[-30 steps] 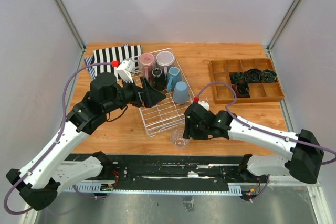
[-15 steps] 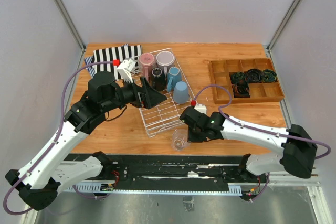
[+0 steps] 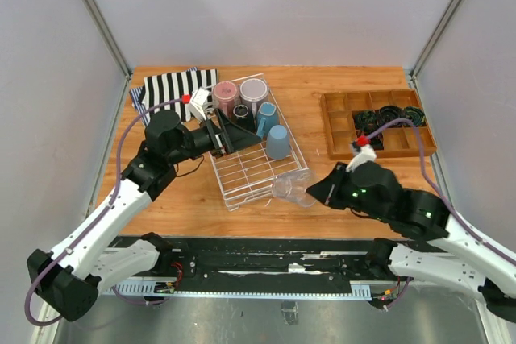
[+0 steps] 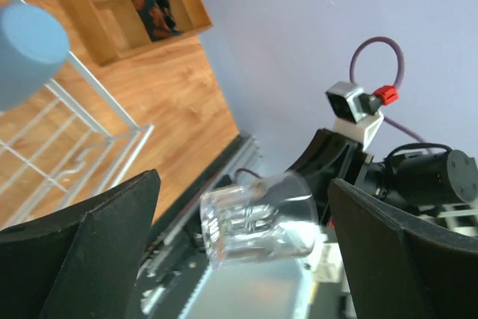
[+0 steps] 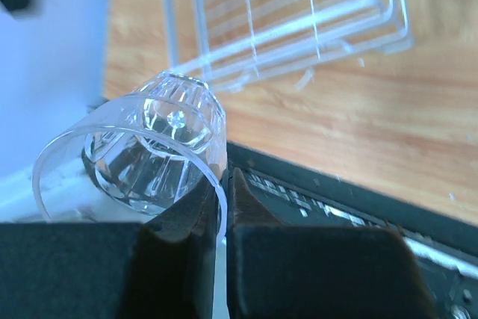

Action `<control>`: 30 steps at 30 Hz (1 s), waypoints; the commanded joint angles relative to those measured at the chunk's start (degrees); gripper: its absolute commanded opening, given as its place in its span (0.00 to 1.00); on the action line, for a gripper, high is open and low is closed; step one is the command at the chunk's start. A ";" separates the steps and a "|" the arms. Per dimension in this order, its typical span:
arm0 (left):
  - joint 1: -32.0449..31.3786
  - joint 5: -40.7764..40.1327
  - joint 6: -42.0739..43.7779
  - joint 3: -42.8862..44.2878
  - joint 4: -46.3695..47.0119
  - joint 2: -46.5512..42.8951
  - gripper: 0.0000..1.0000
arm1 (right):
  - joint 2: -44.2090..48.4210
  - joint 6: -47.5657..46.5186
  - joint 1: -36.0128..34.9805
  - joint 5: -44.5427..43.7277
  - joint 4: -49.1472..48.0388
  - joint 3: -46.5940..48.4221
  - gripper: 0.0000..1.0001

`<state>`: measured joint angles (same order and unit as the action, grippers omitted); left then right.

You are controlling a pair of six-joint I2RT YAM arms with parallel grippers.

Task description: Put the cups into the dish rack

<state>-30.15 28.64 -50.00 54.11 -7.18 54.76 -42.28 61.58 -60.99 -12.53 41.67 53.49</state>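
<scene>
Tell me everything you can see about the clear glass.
The clear glass is a small, empty tumbler of transparent material, with a smooth rim and faceted lower wall and base. It is tipped on its side, seemingly lifted off the table, beside the dish rack's near right corner. The right gripper pinches its rim wall; nothing else touches it.

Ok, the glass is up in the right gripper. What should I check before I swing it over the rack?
1. Grip: right gripper shut on the clear glass at its rim: ok.
2. Lift: glass off the table, tilted, by the dish rack near right corner: ok.
3. Landing spot: bare grid in the rack's near half: ok.
4. Loaded cups bunched at the far end, some upside down: ok.
5. Path: left gripper hangs open over the rack's middle: not ok.
6. Thin-wall pinch firm enough for the swing: cannot tell.
</scene>
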 commanded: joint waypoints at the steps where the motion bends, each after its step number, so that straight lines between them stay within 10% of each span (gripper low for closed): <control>1: 0.53 6.22 -19.97 -5.89 21.78 1.13 1.00 | 5.07 -3.15 7.06 -4.24 -10.85 -1.29 0.01; 13: 0.36 3.30 -40.64 -6.47 30.16 5.67 1.00 | -3.80 -10.60 24.18 15.22 -32.64 -0.23 0.01; 30: 0.36 1.24 -36.72 -2.71 22.23 9.86 1.00 | -13.58 -8.33 26.69 23.55 -47.45 2.92 0.01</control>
<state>-29.95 30.52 -88.07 48.29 15.70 62.92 -54.94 51.20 -35.00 7.64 1.50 53.98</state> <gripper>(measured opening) 0.994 0.047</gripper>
